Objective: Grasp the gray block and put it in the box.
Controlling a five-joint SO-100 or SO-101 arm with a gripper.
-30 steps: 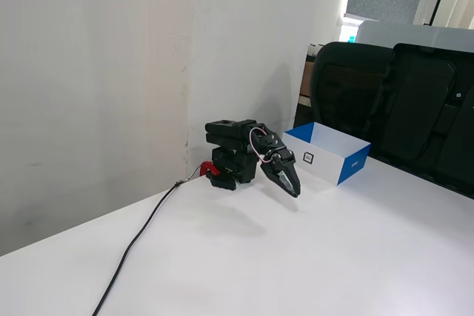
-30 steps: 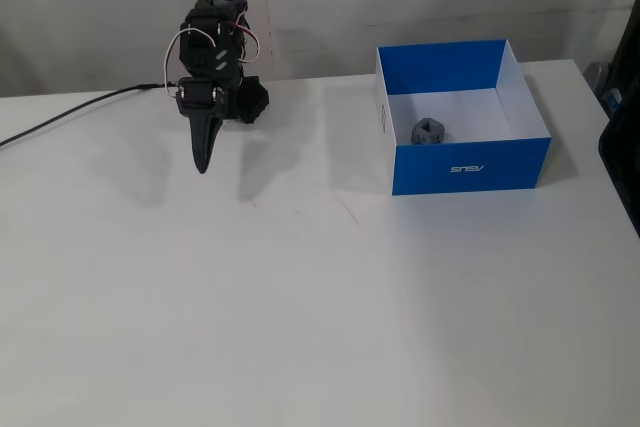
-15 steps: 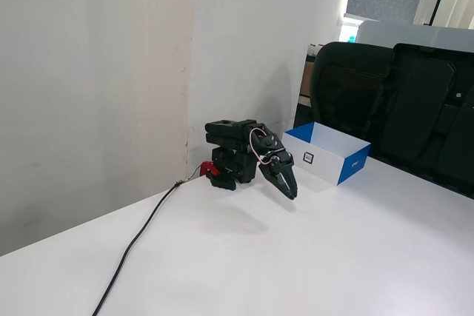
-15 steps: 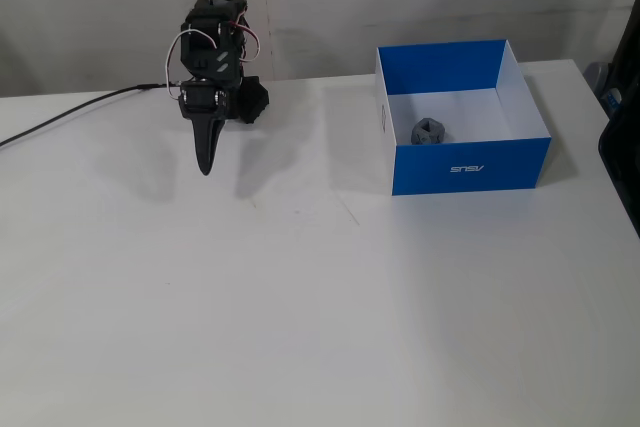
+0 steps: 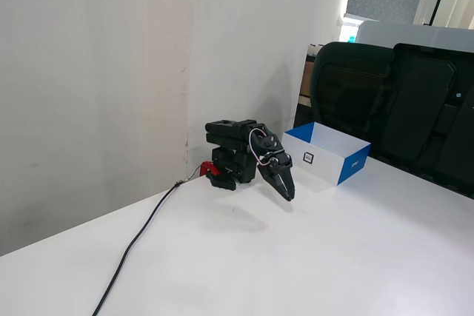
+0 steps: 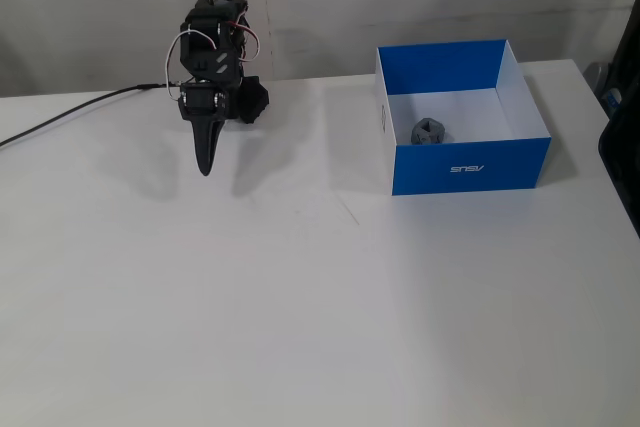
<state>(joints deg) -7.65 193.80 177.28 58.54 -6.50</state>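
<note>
The gray block (image 6: 428, 131) lies on the white floor of the box (image 6: 470, 163), near its left side, in a fixed view from above. The box (image 5: 320, 160) stands at the table's back, blue on the ends with a white long side and a small black logo; from this side its walls hide the block. My gripper (image 6: 205, 169) hangs shut and empty, pointing down over the table just in front of the folded black arm (image 5: 232, 150), well left of the box. From the side the gripper (image 5: 287, 197) tips toward the table.
A black cable (image 5: 137, 246) runs from the arm's base across the table toward the front. Black office chairs (image 5: 385, 101) stand behind the table's far edge. A white wall backs the arm.
The gripper has drawn back slightly toward the arm's base and dropped a little lower. The block and box have not moved.
</note>
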